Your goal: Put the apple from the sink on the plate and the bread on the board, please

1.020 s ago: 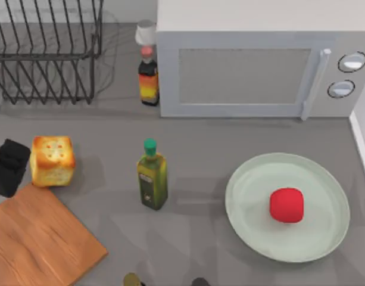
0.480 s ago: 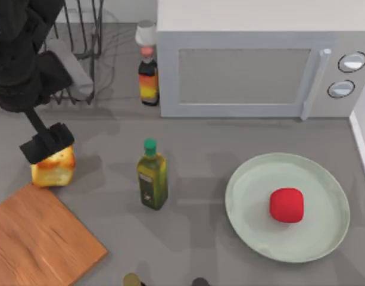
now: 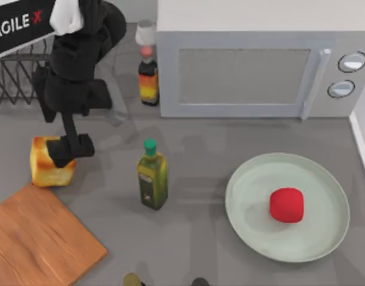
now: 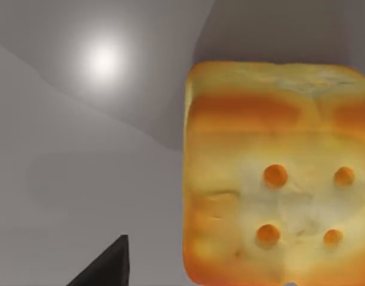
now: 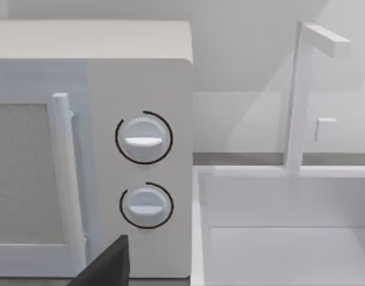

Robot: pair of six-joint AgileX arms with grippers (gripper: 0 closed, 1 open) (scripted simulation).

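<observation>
The golden-yellow bread (image 3: 46, 171) stands on the grey counter just beyond the far corner of the wooden board (image 3: 39, 241). My left gripper (image 3: 71, 150) hangs open over the bread's right part, its arm coming down from the upper left. In the left wrist view the bread's spotted toasted face (image 4: 277, 173) is close, and one dark fingertip (image 4: 108, 265) shows beside it, apart from it. The red apple (image 3: 287, 205) lies on the pale green plate (image 3: 247, 196) at the right. One fingertip (image 5: 108, 265) of the parked right gripper points at the microwave and the sink.
A green-capped oil bottle (image 3: 152, 179) stands between the bread and the plate. A sauce bottle (image 3: 148, 77) stands by the microwave (image 3: 247, 71) at the back. A wire dish rack (image 3: 15, 77) is at the back left. The white sink (image 5: 289, 238) lies at the right edge.
My left arm has swung in from the left edge, up over the rack, and its gripper now sits over the bread's right side. Bread, apple and plate have not moved.
</observation>
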